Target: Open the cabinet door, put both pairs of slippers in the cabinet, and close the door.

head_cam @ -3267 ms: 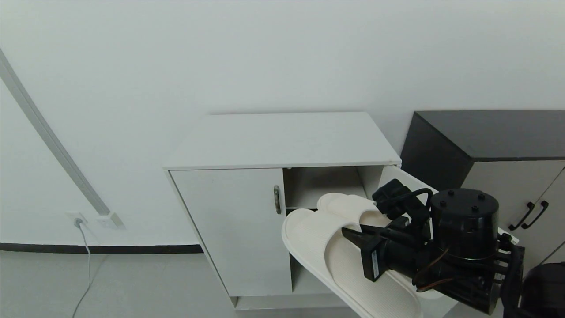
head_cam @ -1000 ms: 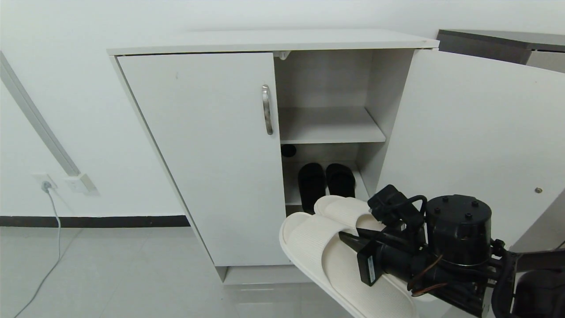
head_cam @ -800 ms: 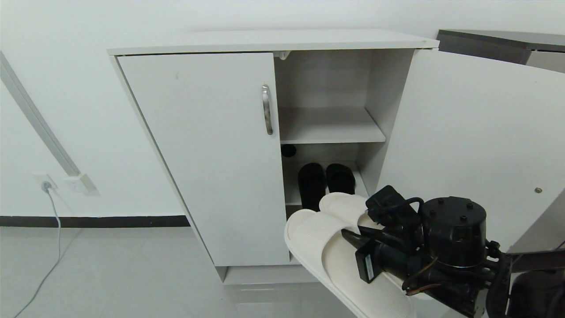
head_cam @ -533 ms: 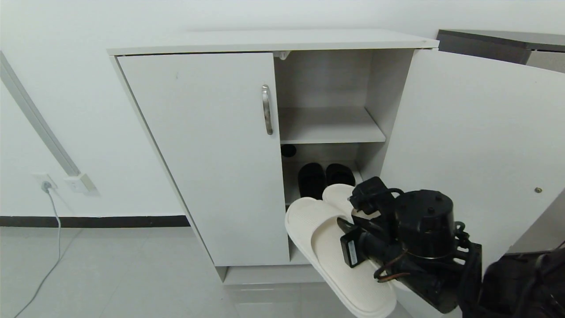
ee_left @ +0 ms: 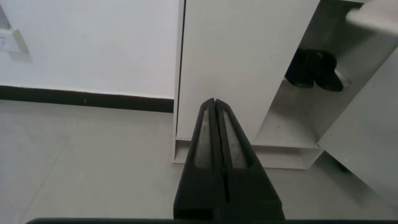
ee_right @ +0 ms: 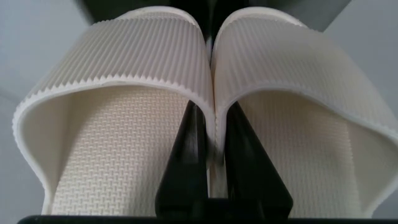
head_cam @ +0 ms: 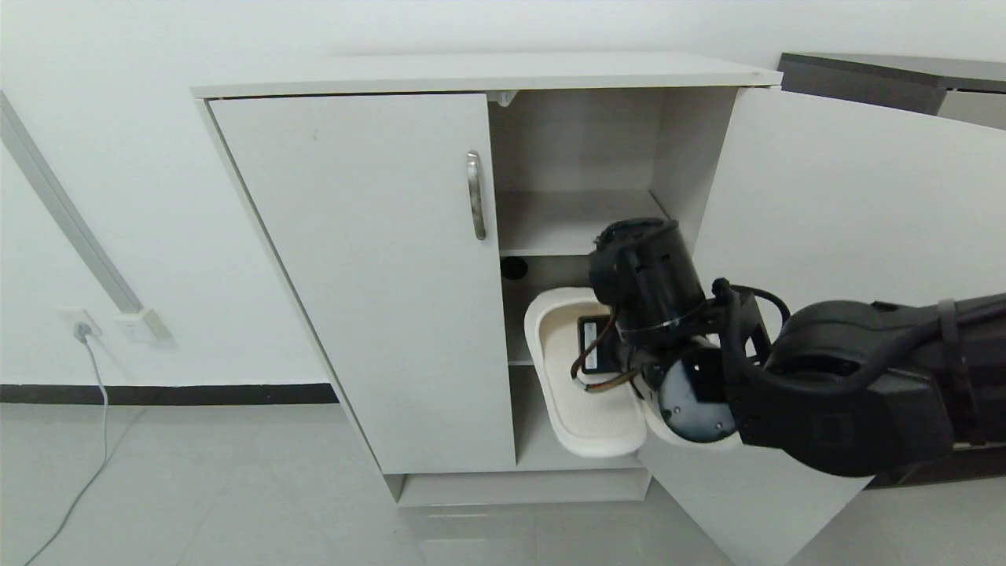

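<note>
Bright, even, diffuse light. Inside of cabinet (head_cam: 354,275) shaded, darker toward back. Glossy floor (head_cam: 196,503) faintly mirrors cabinet base. Soft shadow under straps of slippers (ee_right: 155,68).

Your head camera looks forward and down, fairly near, at the cabinet (head_cam: 471,75) with its door (head_cam: 825,236) open. Your left wrist camera sits low and farther back (sighting along the left gripper (ee_left: 214,106)), facing the same cabinet's foot and open side across the floor (ee_left: 81,162). Your right wrist camera looks along the right gripper (ee_right: 214,121), very close to the white slippers (ee_right: 149,56), which your head camera shares.
</note>
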`<state>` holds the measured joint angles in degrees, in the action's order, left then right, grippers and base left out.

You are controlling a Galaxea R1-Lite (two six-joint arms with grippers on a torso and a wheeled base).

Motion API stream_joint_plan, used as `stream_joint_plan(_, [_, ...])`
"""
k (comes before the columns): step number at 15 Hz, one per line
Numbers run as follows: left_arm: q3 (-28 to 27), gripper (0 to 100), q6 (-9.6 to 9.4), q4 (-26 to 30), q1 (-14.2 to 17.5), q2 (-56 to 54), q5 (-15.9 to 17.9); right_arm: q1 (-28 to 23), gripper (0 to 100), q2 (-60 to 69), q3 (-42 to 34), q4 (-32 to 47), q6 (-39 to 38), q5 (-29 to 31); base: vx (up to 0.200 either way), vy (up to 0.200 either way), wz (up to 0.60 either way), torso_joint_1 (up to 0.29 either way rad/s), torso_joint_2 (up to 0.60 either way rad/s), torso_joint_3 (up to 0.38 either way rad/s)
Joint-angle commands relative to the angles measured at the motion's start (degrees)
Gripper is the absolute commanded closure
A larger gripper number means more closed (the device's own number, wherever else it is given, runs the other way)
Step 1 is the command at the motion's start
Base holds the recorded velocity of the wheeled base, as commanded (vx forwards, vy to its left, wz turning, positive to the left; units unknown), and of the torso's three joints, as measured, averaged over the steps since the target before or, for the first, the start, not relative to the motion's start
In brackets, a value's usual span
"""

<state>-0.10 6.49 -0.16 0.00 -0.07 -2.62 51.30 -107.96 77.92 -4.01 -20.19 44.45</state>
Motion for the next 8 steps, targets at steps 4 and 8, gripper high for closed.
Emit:
stream_joint_plan(4, [0.0,100,0.11,0.0,0.0,0.1,0.0,0.1,100,-1.5,5.7,-5.0,6.6,2.9,0.0,0.0,0.0,0.0,0.0,0.0])
stream_joint_plan(8, [0.0,100,0.02,0.0,0.0,0.1,0.0,-0.4,100,-1.4,3.8,-8.7,8.6,2.8,0.0,0.0,0.0,0.0,0.0,0.0])
